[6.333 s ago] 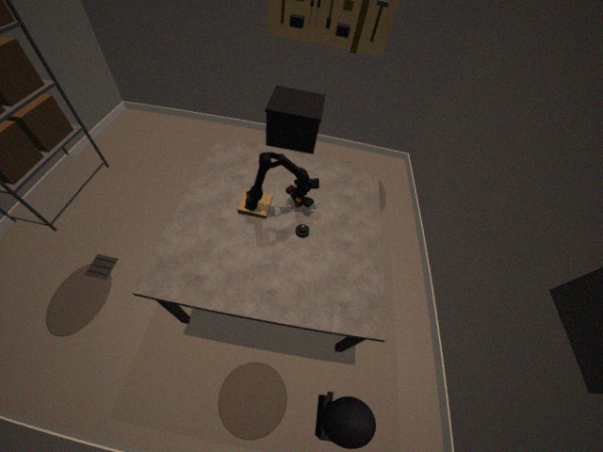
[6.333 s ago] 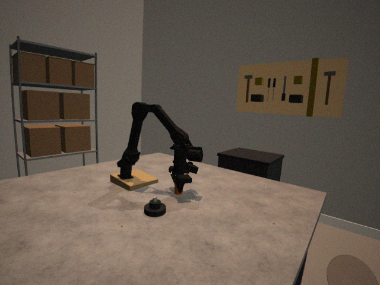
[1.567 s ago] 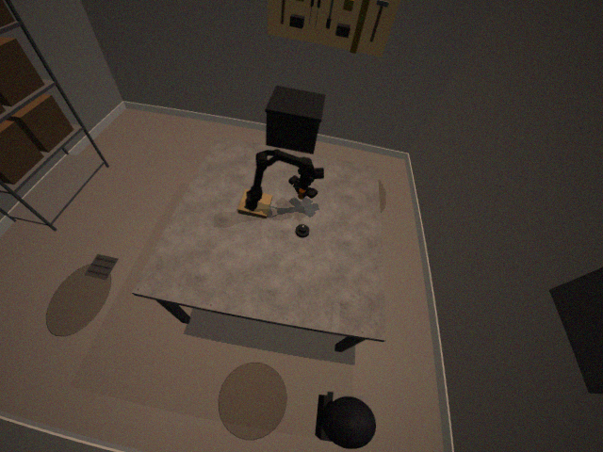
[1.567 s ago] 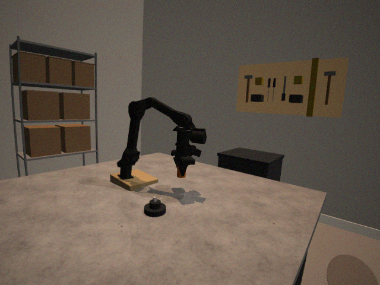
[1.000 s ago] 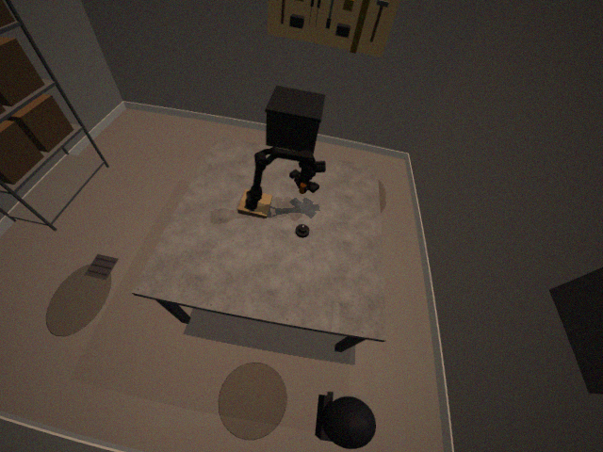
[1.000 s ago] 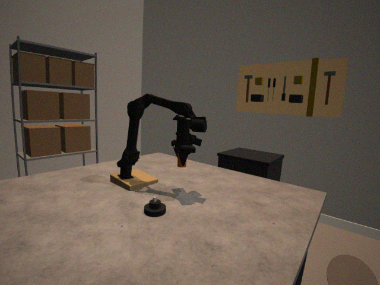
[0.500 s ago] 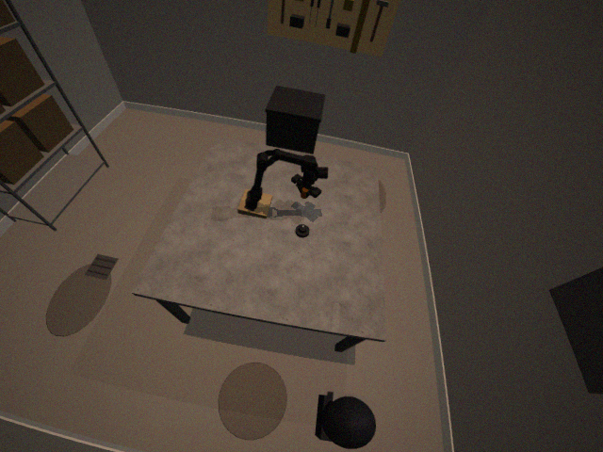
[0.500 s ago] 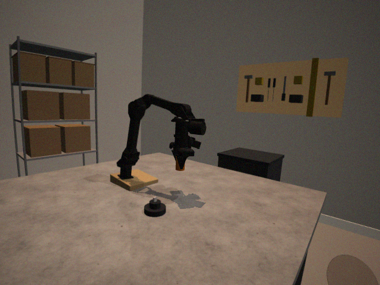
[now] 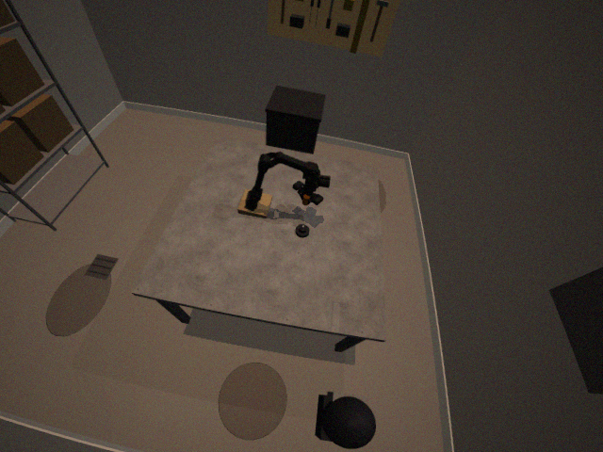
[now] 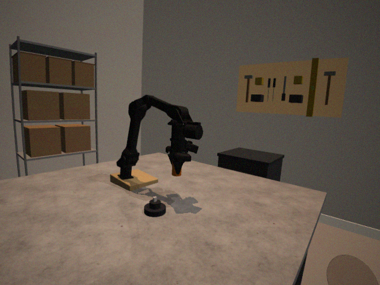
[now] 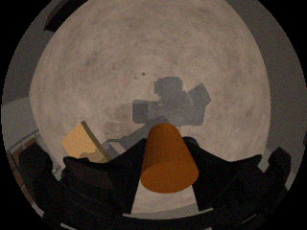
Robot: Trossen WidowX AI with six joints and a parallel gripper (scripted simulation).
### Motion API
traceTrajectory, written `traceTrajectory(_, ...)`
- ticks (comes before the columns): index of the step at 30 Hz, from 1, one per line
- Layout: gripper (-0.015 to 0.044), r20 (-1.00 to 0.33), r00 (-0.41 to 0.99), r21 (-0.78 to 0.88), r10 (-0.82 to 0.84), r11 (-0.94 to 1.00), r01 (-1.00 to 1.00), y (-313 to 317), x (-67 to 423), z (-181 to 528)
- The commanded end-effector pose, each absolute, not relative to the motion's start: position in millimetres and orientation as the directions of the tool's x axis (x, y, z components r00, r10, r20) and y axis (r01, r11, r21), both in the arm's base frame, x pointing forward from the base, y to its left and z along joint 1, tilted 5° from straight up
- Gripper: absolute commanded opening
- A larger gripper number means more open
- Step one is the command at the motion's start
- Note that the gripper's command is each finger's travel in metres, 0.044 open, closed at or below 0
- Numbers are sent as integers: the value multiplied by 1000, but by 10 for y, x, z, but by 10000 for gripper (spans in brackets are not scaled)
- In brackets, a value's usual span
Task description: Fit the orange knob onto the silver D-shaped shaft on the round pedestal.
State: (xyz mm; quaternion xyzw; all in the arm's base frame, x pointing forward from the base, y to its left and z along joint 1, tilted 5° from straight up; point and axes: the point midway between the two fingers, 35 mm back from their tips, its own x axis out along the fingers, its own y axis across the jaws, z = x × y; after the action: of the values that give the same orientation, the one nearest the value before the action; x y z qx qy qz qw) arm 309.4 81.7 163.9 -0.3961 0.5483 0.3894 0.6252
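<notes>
Gray table (image 10: pixel 245 233) in a dim workshop, with the claw up high holding the knob.

Squeezed tight in the claw (image 10: pixel 176 170) is the orange knob (image 11: pixel 168 159), hanging in the air well apart from the round pedestal (image 10: pixel 154 209) and its silver shaft (image 10: pixel 155 199). The hole under the knob is hidden, so its flat side might not match the shaft's flat side. Then the knob could jam or tip instead of sliding down.

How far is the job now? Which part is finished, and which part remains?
Done: the gripper has closed on the orange knob and holds it in the air above the table. In hand: carrying it. Left: the pedestal and its silver shaft stand bare, so aligning, pushing down and releasing remain.
</notes>
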Motion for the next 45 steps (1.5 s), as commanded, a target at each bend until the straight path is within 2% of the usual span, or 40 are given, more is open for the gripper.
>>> traceTrajectory(1, 0, -994, 98, -69, 55, 381, -922, 703, 3161, 1608)
traceTrajectory(45, 0, -994, 103, -78, 46, 382, -921, -441, 3467, 1276)
